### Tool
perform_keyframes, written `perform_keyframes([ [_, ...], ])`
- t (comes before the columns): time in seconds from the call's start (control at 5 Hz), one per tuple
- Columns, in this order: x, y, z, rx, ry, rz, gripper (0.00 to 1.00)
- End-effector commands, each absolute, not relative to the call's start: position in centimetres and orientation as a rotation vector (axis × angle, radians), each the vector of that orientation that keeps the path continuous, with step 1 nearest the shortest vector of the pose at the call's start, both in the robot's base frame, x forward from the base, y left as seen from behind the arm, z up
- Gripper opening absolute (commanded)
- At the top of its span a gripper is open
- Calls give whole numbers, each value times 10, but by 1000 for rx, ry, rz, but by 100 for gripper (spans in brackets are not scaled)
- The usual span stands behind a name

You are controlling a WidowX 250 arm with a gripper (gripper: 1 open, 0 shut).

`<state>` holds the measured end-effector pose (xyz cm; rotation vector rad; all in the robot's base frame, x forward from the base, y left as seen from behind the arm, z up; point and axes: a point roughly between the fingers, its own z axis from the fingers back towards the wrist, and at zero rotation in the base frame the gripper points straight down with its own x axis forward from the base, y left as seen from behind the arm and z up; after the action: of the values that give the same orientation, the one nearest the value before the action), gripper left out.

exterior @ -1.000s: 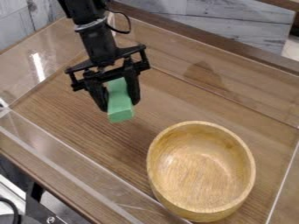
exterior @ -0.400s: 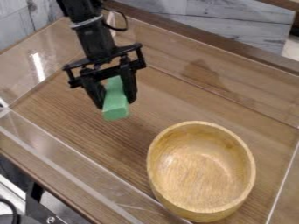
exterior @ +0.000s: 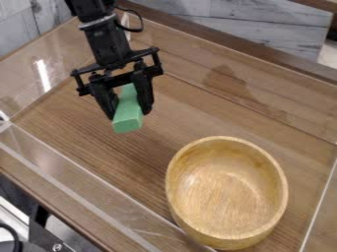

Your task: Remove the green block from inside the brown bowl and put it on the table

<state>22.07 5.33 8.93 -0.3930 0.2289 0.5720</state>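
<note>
The gripper (exterior: 122, 99) is closed on the block (exterior: 128, 114), its two black fingers clamping the upper part of the block while the lower end hangs free below the fingertips. The block is held roughly upright, slightly tilted, over bare table (exterior: 237, 94), up and to the left of the bowl (exterior: 227, 190) and well apart from it.

Change over the last second: the gripper and block have drifted slightly toward the upper left, and the wrist has rolled a little, so the block hangs at a slightly different angle. The grip has stayed the same. The bowl has not moved and is empty.

Meaning for the task: the removal step is complete, since the block is out of the bowl and clear of its rim. The placing step remains. The block's lower end appears close to the tabletop, but contact cannot be confirmed from this view.
</note>
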Motion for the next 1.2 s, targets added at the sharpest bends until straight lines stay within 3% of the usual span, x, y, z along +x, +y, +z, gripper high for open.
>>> perform_keyframes([
  [0.0,228,62,100,-386,180,536,0],
  [1.0,227,63,101,-409,210,402,0],
])
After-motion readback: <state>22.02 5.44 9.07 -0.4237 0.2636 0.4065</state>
